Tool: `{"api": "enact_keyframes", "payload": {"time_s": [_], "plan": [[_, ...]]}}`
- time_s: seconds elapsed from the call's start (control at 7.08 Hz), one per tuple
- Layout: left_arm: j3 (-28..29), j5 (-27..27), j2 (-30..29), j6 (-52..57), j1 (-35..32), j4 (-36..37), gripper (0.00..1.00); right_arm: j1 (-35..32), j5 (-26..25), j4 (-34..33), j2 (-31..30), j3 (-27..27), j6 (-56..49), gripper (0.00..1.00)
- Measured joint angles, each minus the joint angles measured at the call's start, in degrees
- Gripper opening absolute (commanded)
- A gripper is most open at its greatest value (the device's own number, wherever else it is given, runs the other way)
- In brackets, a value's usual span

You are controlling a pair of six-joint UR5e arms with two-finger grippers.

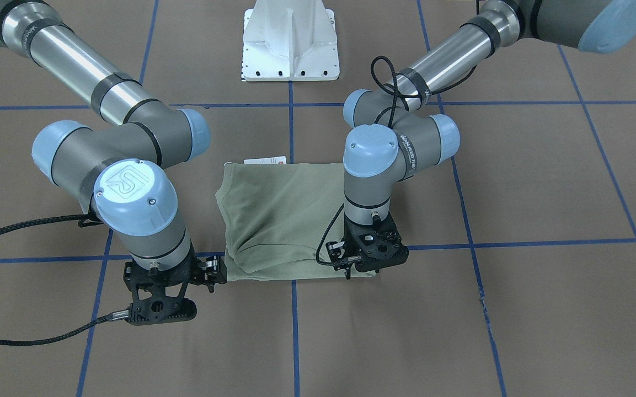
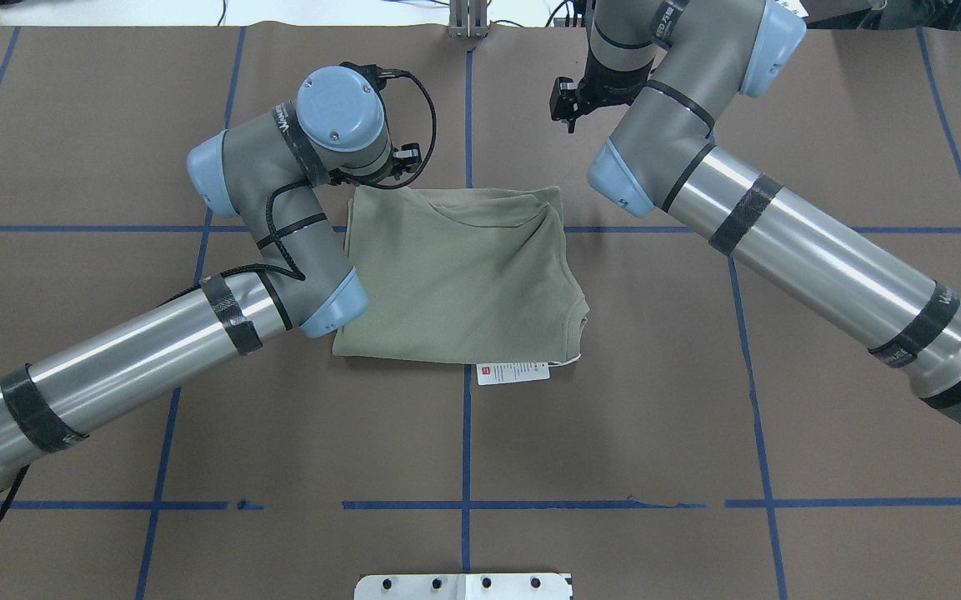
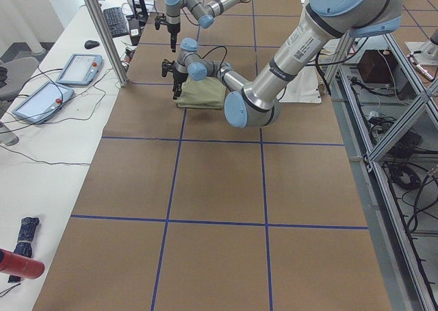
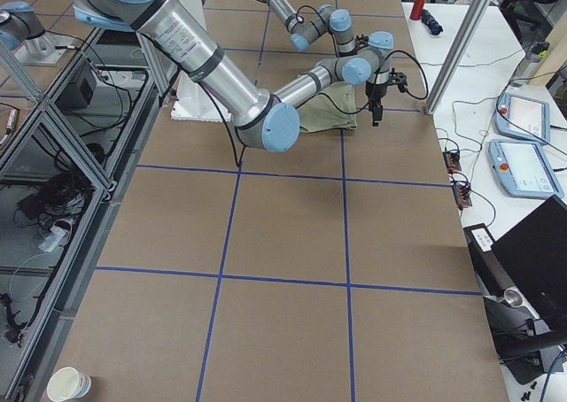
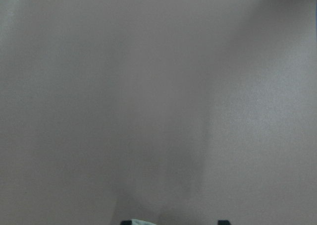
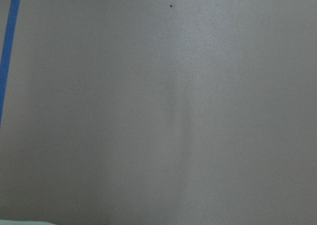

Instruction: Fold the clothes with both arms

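Pale sage-green knit shirt (image 2: 455,283), likely soft, light and floppy, should be pinched at its corners; the jaws of the black left gripper (image 1: 364,262) are apart; whether those of the black right gripper (image 1: 159,292) are apart cannot be told.

Place: robotics lab
Surface: brown paper cover (image 3: 219,181), gridded with blue tape (image 3: 205,140)
Side bench: teach pendants (image 3: 79,69), keyboard (image 3: 118,21)
Surround: aluminium frame posts (image 3: 104,30)

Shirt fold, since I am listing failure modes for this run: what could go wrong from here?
1. The left gripper is at the far left corner of the shirt; if cloth clings to it as it lifts, the fold may pull open.
2. Cloth is bunched at the far right corner, so the next fold may come out uneven.
3. The white tag sticks out past the near edge and may stay exposed.
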State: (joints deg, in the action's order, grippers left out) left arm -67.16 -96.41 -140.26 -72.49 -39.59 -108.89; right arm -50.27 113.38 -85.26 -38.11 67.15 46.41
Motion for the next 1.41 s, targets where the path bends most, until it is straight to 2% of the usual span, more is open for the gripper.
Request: {"api": "enact_keyframes", "payload": {"time_s": [0.28,0.42,0.71,1.13,1.41], "plan": [[-0.06,-0.01,0.06,0.21,0.50,-0.01,0.63,-0.02,0.00,0.01,-0.02,0.00,0.00,1.00],[-0.07,0.00,0.03,0.23,0.81,-0.03,0.50,-0.02,0.00,0.01,-0.03,0.00,0.00,1.00],[-0.11,0.01,-0.02,0.22,1.30,-0.03,0.00,-0.01,0.00,0.01,-0.03,0.00,0.00,1.00],[-0.72,0.16,0.70,0.23,1.39,0.09,0.00,0.00,0.00,0.01,0.04,0.06,0.00,1.00],[-3.88,0.19,3.48,2.28,1.24,0.32,0.00,-0.02,0.00,-0.01,0.04,0.16,0.04,1.00]]}}
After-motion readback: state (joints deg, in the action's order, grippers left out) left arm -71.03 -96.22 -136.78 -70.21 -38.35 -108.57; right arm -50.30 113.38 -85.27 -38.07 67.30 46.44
